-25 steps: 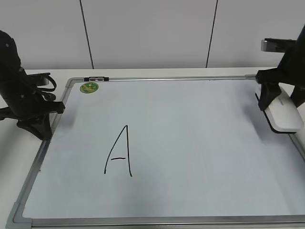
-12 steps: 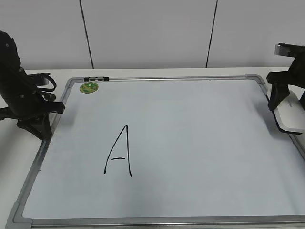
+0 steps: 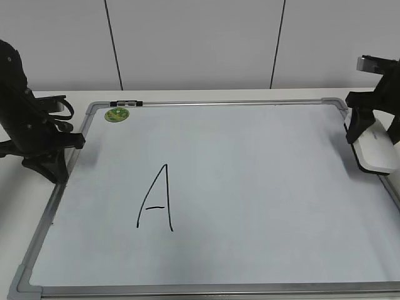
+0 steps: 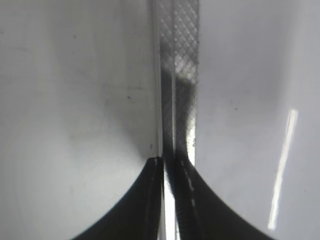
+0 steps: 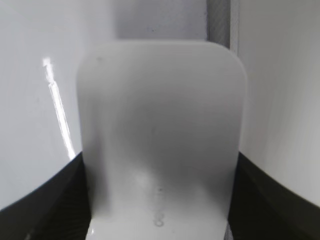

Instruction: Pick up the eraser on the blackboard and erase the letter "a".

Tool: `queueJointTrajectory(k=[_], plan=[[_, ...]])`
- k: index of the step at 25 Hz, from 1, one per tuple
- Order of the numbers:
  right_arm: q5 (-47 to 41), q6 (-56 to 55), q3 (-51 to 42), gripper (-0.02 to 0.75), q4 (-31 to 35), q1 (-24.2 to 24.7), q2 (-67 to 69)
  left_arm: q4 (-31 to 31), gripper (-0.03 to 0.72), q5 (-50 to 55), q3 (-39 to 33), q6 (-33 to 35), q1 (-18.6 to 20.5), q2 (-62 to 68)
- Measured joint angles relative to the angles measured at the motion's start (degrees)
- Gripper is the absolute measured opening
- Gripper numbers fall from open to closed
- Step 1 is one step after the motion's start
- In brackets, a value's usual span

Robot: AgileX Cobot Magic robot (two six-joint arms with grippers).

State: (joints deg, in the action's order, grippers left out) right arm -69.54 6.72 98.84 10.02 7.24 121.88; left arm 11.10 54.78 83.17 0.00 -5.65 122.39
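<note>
1. Between the right jaws (image 5: 157,210) sits the eraser (image 5: 160,135), a white rounded block gripped on both long sides; its far end juts out ahead of them, over the grey frame strip of the blackboard (image 3: 250,181).
2. From the exterior view, the right jaws (image 3: 370,139) hold the eraser (image 3: 376,150) at the board's right edge, close to the grey corner piece. Whether its dark underside touches the surface I cannot tell.
3. Left jaws (image 4: 169,165) are pressed together with only a sliver between the tips, nothing held; directly beneath and ahead of them runs the frame strip of the blackboard (image 4: 180,75).
4. Seen from outside, the left jaws (image 3: 53,169) rest at the board's left frame, well apart from the right jaws and the eraser.
5. Roughly midway between both jaws, nearer the left ones, is a large capital "A" (image 3: 156,200) in black marker.
6. Beyond the left jaws, near the top-left corner, sits a round green magnet (image 3: 117,115), with a small black clip (image 3: 126,103) on the top frame just beside it.
7. No small "a" shows on the surface; the white tabletop (image 3: 19,187) borders the board.
</note>
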Motion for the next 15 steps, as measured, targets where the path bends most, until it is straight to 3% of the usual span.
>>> queueJointTrajectory(k=[15], plan=[[0.0, 1.6, 0.3, 0.519, -1.3, 0.0, 5.2, 0.0, 0.055, 0.0, 0.0, 0.0, 0.0, 0.0]])
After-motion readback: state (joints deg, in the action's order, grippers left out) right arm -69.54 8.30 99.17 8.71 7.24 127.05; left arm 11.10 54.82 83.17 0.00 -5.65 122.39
